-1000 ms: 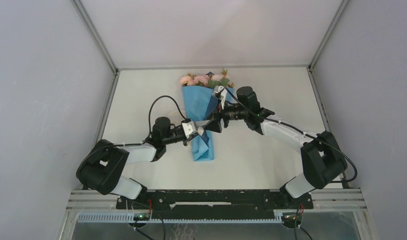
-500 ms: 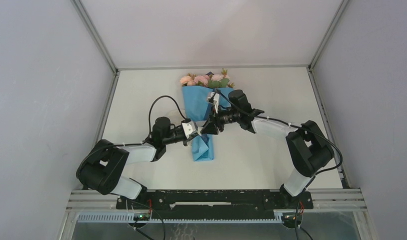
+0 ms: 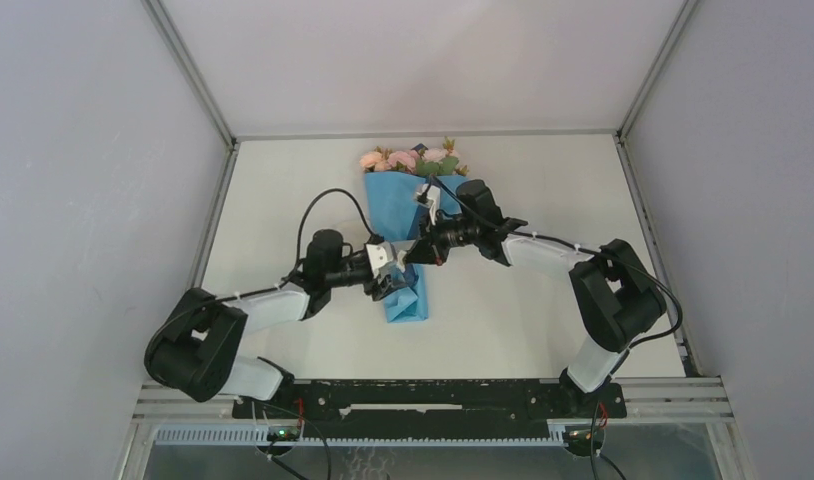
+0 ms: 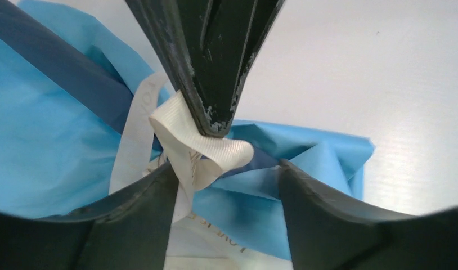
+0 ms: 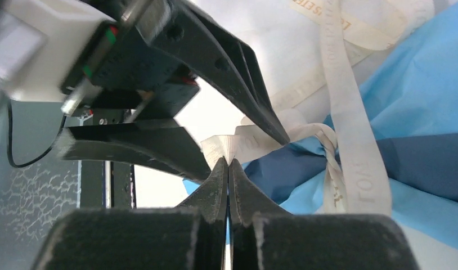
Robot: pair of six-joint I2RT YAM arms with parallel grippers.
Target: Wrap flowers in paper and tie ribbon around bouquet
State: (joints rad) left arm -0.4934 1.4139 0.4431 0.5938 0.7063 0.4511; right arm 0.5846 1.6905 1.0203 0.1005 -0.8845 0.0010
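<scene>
The bouquet [image 3: 398, 215] lies on the table, pink flowers [image 3: 413, 158] at the far end above a light-blue paper [image 4: 41, 152] cone with a navy strip [image 5: 429, 160]. The cream ribbon [image 4: 184, 149] is looped round the cone's narrow waist, with printed lengths [image 5: 342, 107] trailing across the paper. My right gripper [image 5: 228, 162] is shut on a fold of the ribbon; in the left wrist view it [image 4: 214, 130] comes down from above. My left gripper [image 4: 227, 171] stands open around that spot, its fingers [image 5: 246, 84] either side of the fold, holding nothing.
Both arms meet over the cone's waist [image 3: 408, 262] in mid-table. The table [image 3: 543, 330] is white, with grey walls on both sides and at the back. A black cable [image 3: 328, 200] arcs over the left arm.
My right gripper moved in to the cone's waist and shut on the ribbon fold. My left gripper, shut on it before, opened and let it go.
</scene>
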